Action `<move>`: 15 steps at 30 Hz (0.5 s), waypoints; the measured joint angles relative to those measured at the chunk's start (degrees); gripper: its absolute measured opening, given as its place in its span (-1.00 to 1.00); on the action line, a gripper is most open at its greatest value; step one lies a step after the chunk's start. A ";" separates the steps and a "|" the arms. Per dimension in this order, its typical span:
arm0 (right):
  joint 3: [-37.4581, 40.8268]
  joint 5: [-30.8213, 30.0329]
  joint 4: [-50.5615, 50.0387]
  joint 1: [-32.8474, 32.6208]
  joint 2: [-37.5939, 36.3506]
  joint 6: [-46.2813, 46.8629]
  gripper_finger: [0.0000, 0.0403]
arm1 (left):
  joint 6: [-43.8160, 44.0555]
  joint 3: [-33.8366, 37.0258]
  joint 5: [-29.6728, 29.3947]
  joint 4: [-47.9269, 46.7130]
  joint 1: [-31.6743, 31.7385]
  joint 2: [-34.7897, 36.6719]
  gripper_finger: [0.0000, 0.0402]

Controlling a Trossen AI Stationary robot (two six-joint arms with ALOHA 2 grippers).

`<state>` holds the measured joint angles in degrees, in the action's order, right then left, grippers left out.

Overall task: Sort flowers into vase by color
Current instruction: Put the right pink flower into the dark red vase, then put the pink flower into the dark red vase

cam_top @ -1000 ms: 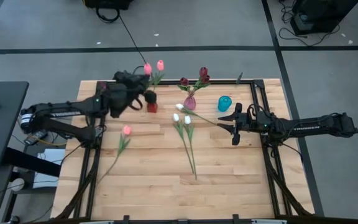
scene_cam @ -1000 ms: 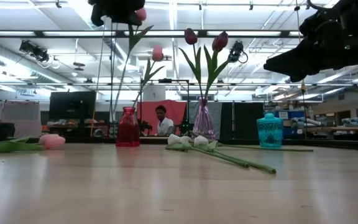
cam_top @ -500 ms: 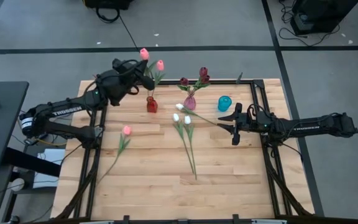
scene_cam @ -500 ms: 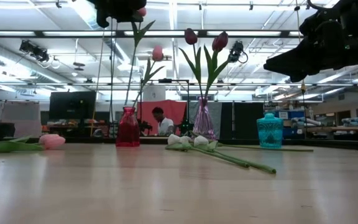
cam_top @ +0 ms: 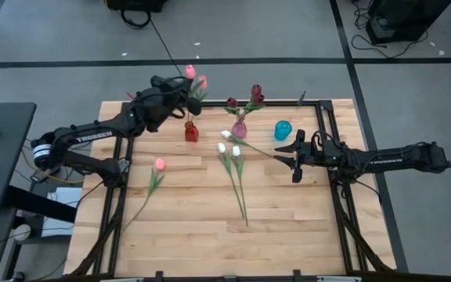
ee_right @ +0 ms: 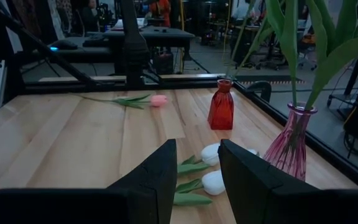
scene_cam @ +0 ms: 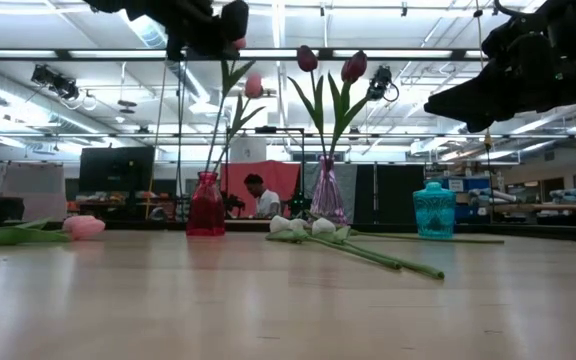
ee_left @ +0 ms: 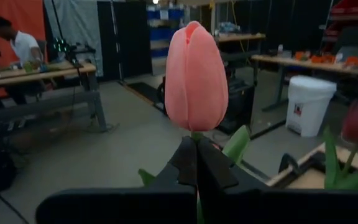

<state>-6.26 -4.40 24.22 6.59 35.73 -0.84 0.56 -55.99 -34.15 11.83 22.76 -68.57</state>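
Up near the far edge of the bench [cam_top: 210, 235], the left tool [cam_top: 180, 88] is clenched on the stem of a pink tulip [ee_left: 196, 78], held high above the red vase [cam_top: 190, 131], which already carries a second pink tulip [cam_top: 202, 81]. In the left wrist view the two dark fingers [ee_left: 185, 165] meet just under the pink head. A purple vase [cam_top: 239, 128] just beside the red one holds the dark red tulips [cam_top: 255, 94], and a teal vase [cam_top: 283, 130] stands near it toward the right. Three white tulips [cam_top: 228, 147] lie on the boards in the middle, and one more pink tulip [cam_top: 159, 164] lies apart on the left side; the near half of the bench is bare wood with open room. The right tool [cam_top: 294, 160] hangs over the right side of the bench, released, its fingers [ee_right: 151, 177] spread with a gap between them. White lettering runs along both arms, "TROSSEN" on each. In the low view both arms are cut off at the top edge, and a person [scene_cam: 258, 196] sits far behind the vases.
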 joint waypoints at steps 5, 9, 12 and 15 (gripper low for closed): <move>0.00 0.00 -0.02 0.00 0.00 -0.14 -0.34 | 2.13 0.00 -0.02 -8.82 -0.80 -0.18 -0.97; 0.00 0.00 0.00 0.00 0.00 -0.19 -0.34 | 3.75 0.02 -0.88 -18.98 -1.92 -0.18 -0.82; 0.00 0.00 -0.01 0.00 0.00 -0.19 -0.34 | 4.50 0.02 -1.06 -22.74 -2.74 0.09 -0.59; 0.00 0.00 0.00 0.00 0.00 0.18 -0.34 | 5.50 -1.08 -1.11 -27.71 -3.93 0.70 -0.33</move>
<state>-6.26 -4.40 24.23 6.59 35.73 -0.67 6.06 -57.07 -35.26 -15.88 18.83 -67.88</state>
